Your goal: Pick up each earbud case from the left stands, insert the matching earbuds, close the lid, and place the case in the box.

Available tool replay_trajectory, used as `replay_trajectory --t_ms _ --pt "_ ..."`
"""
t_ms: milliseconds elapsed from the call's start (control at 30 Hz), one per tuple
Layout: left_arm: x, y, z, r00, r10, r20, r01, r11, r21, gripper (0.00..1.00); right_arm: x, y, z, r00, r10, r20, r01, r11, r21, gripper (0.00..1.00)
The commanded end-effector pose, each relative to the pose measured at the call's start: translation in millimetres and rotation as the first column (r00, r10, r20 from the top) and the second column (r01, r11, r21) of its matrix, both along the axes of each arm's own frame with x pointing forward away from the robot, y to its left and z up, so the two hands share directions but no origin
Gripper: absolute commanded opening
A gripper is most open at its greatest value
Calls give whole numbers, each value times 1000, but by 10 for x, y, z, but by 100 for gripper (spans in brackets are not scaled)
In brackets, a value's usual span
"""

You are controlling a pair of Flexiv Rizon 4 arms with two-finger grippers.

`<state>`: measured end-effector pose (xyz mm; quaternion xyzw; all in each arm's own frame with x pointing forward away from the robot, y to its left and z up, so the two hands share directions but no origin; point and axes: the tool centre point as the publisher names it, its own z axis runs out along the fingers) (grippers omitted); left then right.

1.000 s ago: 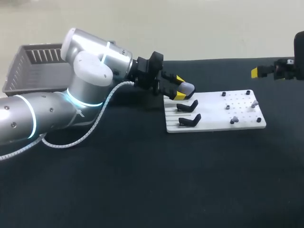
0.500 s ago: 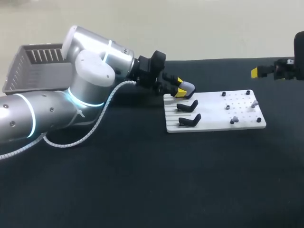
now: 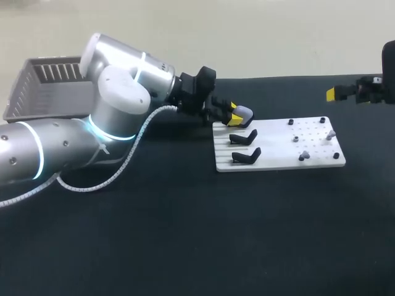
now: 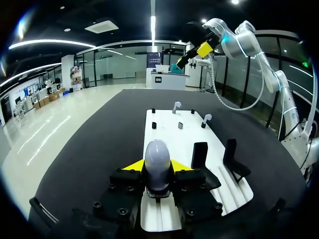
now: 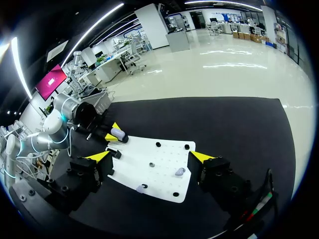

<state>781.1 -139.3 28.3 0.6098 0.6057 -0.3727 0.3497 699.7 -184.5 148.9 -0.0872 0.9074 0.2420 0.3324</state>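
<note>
Currently, my left gripper (image 3: pixel 233 115) is located just right of upper centre in the head view, at the far left corner of the white board (image 3: pixel 278 157). Its two yellow-tipped fingers are closed to a narrow gap and contact opposite sides of the pale lavender earbud case (image 3: pixel 244 113). In the left wrist view, the earbud case (image 4: pixel 157 157) stands between the fingers of the left gripper (image 4: pixel 157 169), with its rounded end pointing away from the wrist. A short black part shows directly under the case. Whether the case rests on it cannot be determined.

Two black stands (image 3: pixel 244 137) occupy the left half of the board, in front of the held case. Grey earbuds (image 3: pixel 331 134) sit on pegs on the right half of the board, well apart from the case. The board lies flat on the black tabletop (image 3: pixel 185 234).

The box (image 3: pixel 28 92), a grey slatted basket, is at the upper left of the frame, behind my left arm (image 3: pixel 117 105).

At the right edge of the head view, my right gripper (image 3: pixel 345 94) hangs above the tabletop, beyond the board's far right corner. In the right wrist view, the right gripper (image 5: pixel 149 157) is spread wide and holds nothing. The earbuds (image 5: pixel 179 172) lie on the board ahead of it.
</note>
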Motion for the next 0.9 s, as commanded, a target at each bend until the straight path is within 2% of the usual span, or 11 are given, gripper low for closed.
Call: replay_trajectory --t_ms 33,400,500,733,900 --pt "-48 10 26 1000 8 8 -8 1000 -1 0 -4 -1 3 1000 0 0 0 1000 -1 100" --pt "-60 65 108 1000 6 16 -5 999 -53 0 -4 -1 3 1000 0 0 0 1000 -1 100" --pt "-75 87 156 1000 1 14 0 996 -95 0 -4 -1 3 1000 0 0 0 1000 -1 100" --pt "-151 111 454 999 -13 33 19 985 -171 0 -4 -1 3 1000 0 0 0 1000 -1 100" --pt "-264 111 600 1000 -12 16 16 972 -235 0 -4 -1 3 1000 0 0 0 1000 -1 100"
